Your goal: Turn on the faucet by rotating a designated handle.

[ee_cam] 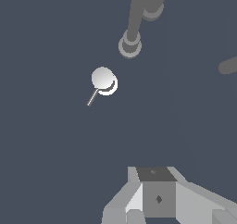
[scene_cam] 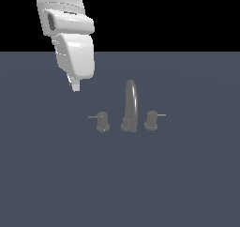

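The dull-grey faucet (scene_cam: pixel 131 107) stands mid-floor with a tall arched spout. The handle (scene_cam: pixel 102 122) is the short knob on the exterior view's left of the spout, its thin lever pointing left. My gripper (scene_cam: pixel 75 85) hangs above and to the left of it, well clear, touching nothing. Its fingers look pressed together and hold nothing. In the wrist view the handle (ee_cam: pixel 104 80) shows from above as a pale round cap with a thin lever, some way ahead of my gripper (ee_cam: pixel 155 174). The spout's base (ee_cam: pixel 130 45) lies just beyond it.
A twin knob (scene_cam: pixel 151 120) with a rightward lever stands on the other side of the spout. A grey part (ee_cam: pixel 227 65) shows at the wrist view's edge. The flat blue-grey floor (scene_cam: pixel 178 184) spreads all around the faucet.
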{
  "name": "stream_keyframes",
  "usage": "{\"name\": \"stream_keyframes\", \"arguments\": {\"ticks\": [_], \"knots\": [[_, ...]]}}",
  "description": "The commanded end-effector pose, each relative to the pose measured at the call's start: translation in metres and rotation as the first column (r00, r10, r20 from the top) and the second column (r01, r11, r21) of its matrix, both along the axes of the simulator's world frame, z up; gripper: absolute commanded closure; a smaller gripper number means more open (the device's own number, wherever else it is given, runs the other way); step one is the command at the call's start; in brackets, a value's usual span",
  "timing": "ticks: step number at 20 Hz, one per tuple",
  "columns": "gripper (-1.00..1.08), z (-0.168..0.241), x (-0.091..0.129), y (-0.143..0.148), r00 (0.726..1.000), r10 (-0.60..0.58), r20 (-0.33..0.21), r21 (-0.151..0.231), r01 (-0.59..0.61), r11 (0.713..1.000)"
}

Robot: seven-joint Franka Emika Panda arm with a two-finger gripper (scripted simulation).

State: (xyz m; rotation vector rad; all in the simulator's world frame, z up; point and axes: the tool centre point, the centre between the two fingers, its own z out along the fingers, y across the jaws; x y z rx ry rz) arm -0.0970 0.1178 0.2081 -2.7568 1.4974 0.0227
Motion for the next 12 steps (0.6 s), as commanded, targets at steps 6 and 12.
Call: {"name": "stream_keyframes", "arguments": {"ticks": [6, 12], "knots": [[1.08, -0.036, 0.030, 0.003, 0.992, -0.128, 0.003, -0.001, 0.128, 0.992], [1.08, -0.066, 0.056, 0.001, 0.972, -0.235, 0.005, -0.005, 0.235, 0.972]]}}
